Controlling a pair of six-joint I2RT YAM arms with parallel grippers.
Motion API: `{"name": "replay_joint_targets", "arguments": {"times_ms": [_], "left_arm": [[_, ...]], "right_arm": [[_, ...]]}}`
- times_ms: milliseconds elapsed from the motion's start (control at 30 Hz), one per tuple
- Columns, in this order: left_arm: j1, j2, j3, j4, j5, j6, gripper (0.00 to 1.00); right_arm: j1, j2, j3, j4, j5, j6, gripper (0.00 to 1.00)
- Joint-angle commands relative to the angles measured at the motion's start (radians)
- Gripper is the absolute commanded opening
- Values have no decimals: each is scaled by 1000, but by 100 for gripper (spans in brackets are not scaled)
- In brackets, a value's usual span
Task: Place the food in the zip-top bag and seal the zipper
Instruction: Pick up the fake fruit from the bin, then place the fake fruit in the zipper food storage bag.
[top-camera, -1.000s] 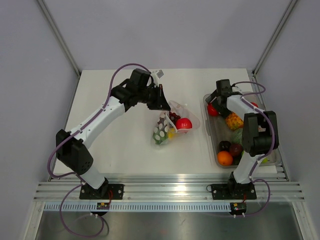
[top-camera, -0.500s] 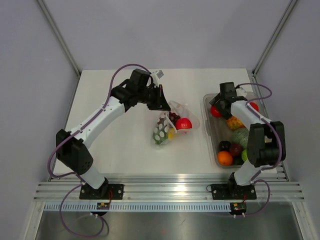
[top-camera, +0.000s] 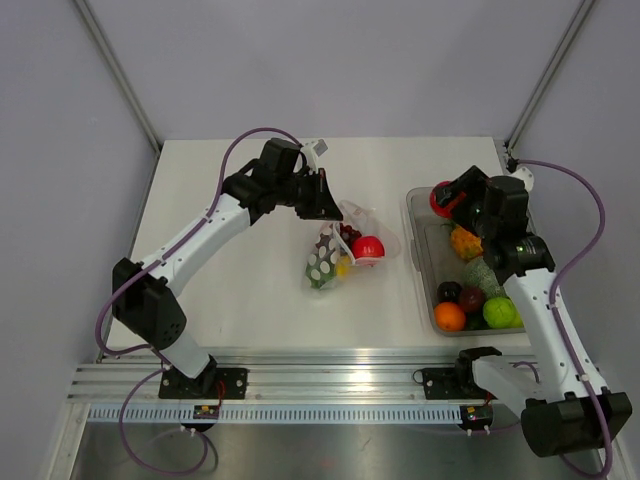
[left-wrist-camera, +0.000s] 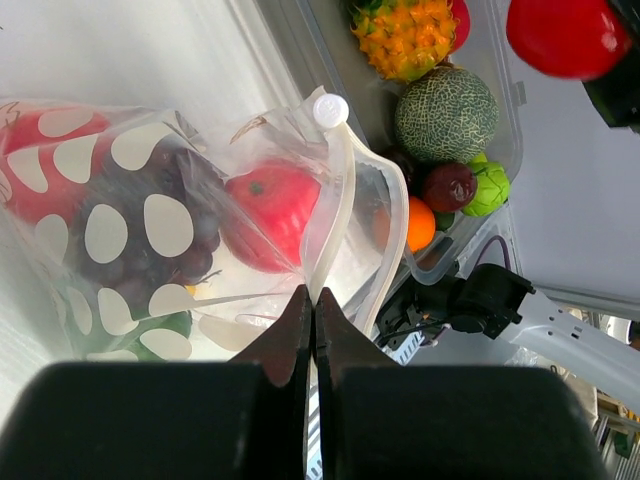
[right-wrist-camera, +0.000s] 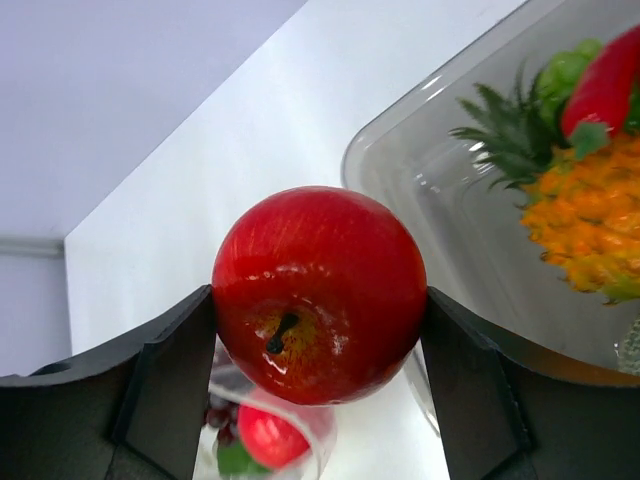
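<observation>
- Holding a red apple (right-wrist-camera: 320, 292) in my right gripper (top-camera: 446, 199), with a finger pressed against each side. It hangs over the far left corner of the clear tray (top-camera: 417, 262), clear of the fruit below.
- My left gripper (left-wrist-camera: 311, 305) has its fingers pinched tight on the upper edge of the dotted bag (top-camera: 330, 258). That edge is raised, so the mouth gapes toward the tray.
- From the wrist view I cannot tell whether those fingers pinch one layer of the plastic or both.
- The bag lies on the white table (top-camera: 240, 250) near its middle. It is just left of the tray and, as far as the top view shows, apart from it.
- Inside the bag a red round fruit (left-wrist-camera: 268, 215) sits close to the mouth. A dark grape bunch (left-wrist-camera: 170, 235) lies behind the white dots and a green piece (left-wrist-camera: 150, 330) at the low end.
- The zipper (left-wrist-camera: 338, 205) runs as a pale strip along the open mouth, ending in a white round slider (left-wrist-camera: 330, 110). Its two sides stand apart, so the bag is unsealed.
- In the tray I see a spiky yellow fruit (top-camera: 466, 242), a netted melon (left-wrist-camera: 445, 113), an orange (top-camera: 450, 316), a green ball (top-camera: 499, 312) and a dark red fruit (left-wrist-camera: 449, 185).
</observation>
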Motion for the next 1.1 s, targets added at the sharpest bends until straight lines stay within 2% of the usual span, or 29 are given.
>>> {"name": "replay_joint_targets", "arguments": {"times_ms": [0,133,233,600,700,767,800,867,1067], "left_arm": [[5,-26,-4,75,32,-15,0],[5,-29,-1,80,30,-27,0],[5,-34,4,70,30,-22,0],[5,-48,7,57,32,-21,0],[5,-49,9,60,35,-25,0],[5,-54,9,60,38,-27,0],[5,-52,7,58,38,-25,0],[5,-58,4,57,34,-24,0],[5,-69,-8,58,29,-19,0]], "right_arm": [[85,-14,40,-39,-148,-56,59],[279,-14,51,-1,-84,-59,58],[365,51,76,4,-78,-54,58],[556,215,88,33,-78,-36,62],[570,247,94,19,-114,-36,71],[571,267,106,-12,-122,-46,81],[571,282,129,-32,-121,-63,90],[571,295,169,-100,-121,-88,98],[571,227,231,-231,45,-168,99]]}}
